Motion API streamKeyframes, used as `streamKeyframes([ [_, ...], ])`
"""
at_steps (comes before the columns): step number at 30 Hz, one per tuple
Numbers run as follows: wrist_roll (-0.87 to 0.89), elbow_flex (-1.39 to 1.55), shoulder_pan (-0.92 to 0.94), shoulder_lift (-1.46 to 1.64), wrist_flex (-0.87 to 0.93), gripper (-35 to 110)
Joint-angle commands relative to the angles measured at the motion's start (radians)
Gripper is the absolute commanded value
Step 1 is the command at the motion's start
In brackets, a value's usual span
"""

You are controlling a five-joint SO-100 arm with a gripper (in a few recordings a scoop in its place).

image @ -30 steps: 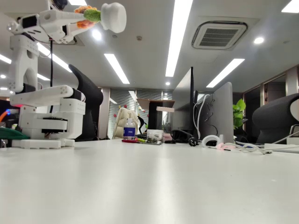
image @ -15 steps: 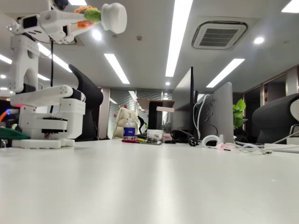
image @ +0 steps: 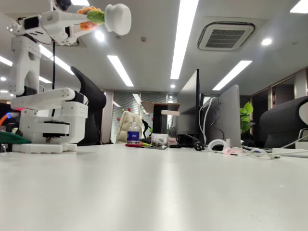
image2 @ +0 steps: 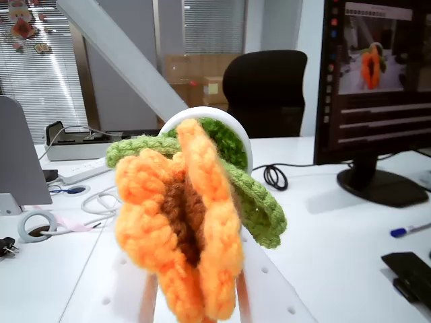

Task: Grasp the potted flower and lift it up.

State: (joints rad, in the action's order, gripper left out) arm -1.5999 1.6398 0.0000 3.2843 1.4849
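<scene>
The potted flower hangs high over the table at the upper left of the fixed view. It lies on its side, with the white pot pointing right and the orange petals and green leaves pointing left. My gripper is shut on it at the blossom. In the wrist view the orange flower, with its brown centre, squeezed narrow, sits close to the lens. Green leaves and the white pot rim lie behind it. My white fingers press in from both sides at the bottom edge.
The arm's white base stands at the table's left. Far back are a water bottle, monitors, cables and a leafy plant. The wrist view shows a monitor, a black chair, a pen and a dark phone.
</scene>
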Motion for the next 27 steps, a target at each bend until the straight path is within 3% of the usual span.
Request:
streamKeyframes([
  [1,-0.014,0.005,-0.017,0.014,0.002,0],
  [27,-0.014,0.011,-0.017,0.014,-0.011,0],
])
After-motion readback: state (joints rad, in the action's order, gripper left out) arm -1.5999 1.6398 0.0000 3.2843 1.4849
